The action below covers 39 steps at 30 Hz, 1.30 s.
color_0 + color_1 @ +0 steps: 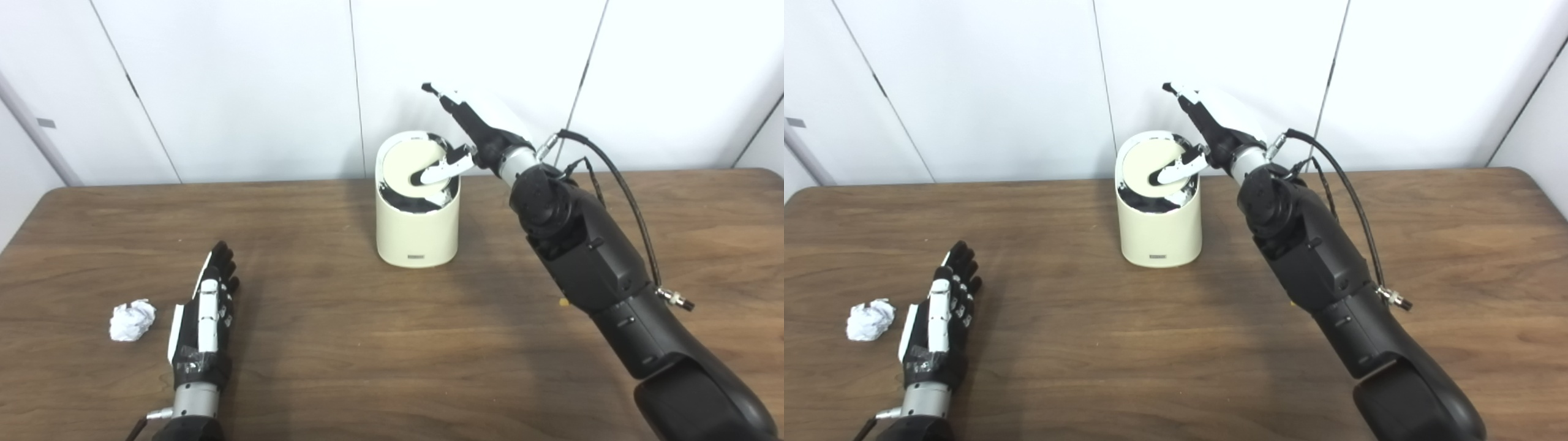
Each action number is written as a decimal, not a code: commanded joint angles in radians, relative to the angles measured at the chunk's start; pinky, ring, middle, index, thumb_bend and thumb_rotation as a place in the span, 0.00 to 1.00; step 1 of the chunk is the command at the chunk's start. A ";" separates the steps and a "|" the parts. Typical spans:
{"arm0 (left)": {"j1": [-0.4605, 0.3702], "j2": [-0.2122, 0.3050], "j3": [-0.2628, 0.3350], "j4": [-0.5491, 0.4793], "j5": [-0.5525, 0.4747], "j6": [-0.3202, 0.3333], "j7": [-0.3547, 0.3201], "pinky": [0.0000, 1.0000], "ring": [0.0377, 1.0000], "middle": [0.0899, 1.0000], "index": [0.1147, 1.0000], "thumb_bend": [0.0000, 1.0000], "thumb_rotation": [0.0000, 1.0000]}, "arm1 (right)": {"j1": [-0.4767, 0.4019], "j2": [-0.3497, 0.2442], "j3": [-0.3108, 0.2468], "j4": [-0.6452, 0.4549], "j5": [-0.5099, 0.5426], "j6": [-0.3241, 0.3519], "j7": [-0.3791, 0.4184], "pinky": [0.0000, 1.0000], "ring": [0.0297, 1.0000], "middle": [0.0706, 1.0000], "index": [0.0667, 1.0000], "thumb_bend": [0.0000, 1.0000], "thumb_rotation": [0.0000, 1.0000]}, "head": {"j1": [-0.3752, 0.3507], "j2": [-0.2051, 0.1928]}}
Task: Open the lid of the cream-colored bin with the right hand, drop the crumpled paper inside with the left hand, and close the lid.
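The cream-colored bin [418, 229] stands upright at the middle back of the wooden table. Its round lid [407, 166] is shut, and a dark rim shows along its near edge. My right hand [468, 138] is open above the bin's right rim, fingers stretched up and back, and its thumb rests on the lid. The crumpled white paper [131, 319] lies on the table at the front left. My left hand [205, 318] is held open on its side, just right of the paper, not touching it.
The table's [343, 355] far edge meets a white panelled wall close behind the bin. My right forearm [588, 257] stretches across the table's right side, with a black cable looping off it.
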 commanded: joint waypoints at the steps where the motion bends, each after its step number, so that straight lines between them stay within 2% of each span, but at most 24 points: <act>1: 0.023 -0.018 -0.010 0.010 0.003 -0.025 -0.002 1.00 1.00 0.97 0.98 0.43 0.94 | -0.018 0.002 -0.020 -0.008 0.001 -0.038 -0.029 0.97 0.96 0.95 0.93 0.79 0.34 | -0.001 0.001; 5: 0.025 -0.019 -0.010 0.010 -0.001 -0.025 -0.004 1.00 1.00 0.97 0.98 0.42 0.94 | -0.012 0.008 -0.049 -0.022 0.010 -0.049 -0.052 0.93 0.95 0.94 0.94 0.75 0.51 | -0.005 0.005; 8: 0.025 -0.015 -0.011 0.015 0.000 -0.020 -0.006 1.00 1.00 0.98 0.99 0.40 0.95 | -0.007 0.019 -0.077 -0.040 0.019 -0.037 -0.064 0.87 0.93 0.94 0.93 0.73 0.60 | -0.007 0.002; 11: 0.020 -0.018 -0.011 0.020 0.013 -0.021 0.003 1.00 0.99 0.97 0.97 0.37 0.92 | -0.006 0.022 -0.096 -0.056 0.021 -0.040 -0.071 0.86 0.93 0.94 0.93 0.69 0.66 | -0.007 0.001; 17: 0.014 -0.026 -0.012 0.033 0.016 -0.032 0.009 1.00 0.98 0.96 0.96 0.36 0.90 | 0.000 0.019 -0.133 -0.102 0.049 -0.043 -0.059 0.89 0.94 0.94 0.94 0.66 0.71 | -0.006 -0.004; 22: 0.014 -0.021 -0.010 0.041 0.025 -0.039 0.005 1.00 0.98 0.96 0.96 0.35 0.92 | 0.036 0.012 -0.163 -0.168 0.084 -0.027 -0.041 0.86 0.93 0.94 0.94 0.58 0.72 | -0.012 -0.007; 25: 0.015 -0.021 -0.009 0.043 0.024 -0.037 0.004 1.00 0.99 0.97 0.96 0.36 0.93 | 0.060 0.001 -0.169 -0.207 0.088 0.001 -0.024 0.82 0.91 0.94 0.94 0.55 0.78 | -0.013 -0.008; 29: 0.017 -0.018 -0.009 0.042 0.019 -0.029 0.000 1.00 0.99 0.97 0.97 0.34 0.94 | 0.094 -0.015 -0.174 -0.255 0.082 0.037 -0.008 0.79 0.90 0.93 0.94 0.52 0.84 | -0.012 -0.016; 34: 0.014 -0.015 -0.003 0.047 0.016 -0.030 0.000 1.00 0.99 0.97 0.96 0.35 0.92 | 0.144 -0.037 -0.187 -0.298 0.074 0.066 0.002 0.80 0.90 0.93 0.94 0.52 0.88 | -0.019 -0.019; 39: 0.016 -0.010 -0.004 0.045 0.024 -0.025 0.001 1.00 0.98 0.97 0.97 0.36 0.92 | 0.203 -0.052 -0.208 -0.339 0.084 0.082 0.004 0.78 0.89 0.93 0.93 0.51 0.88 | -0.022 -0.016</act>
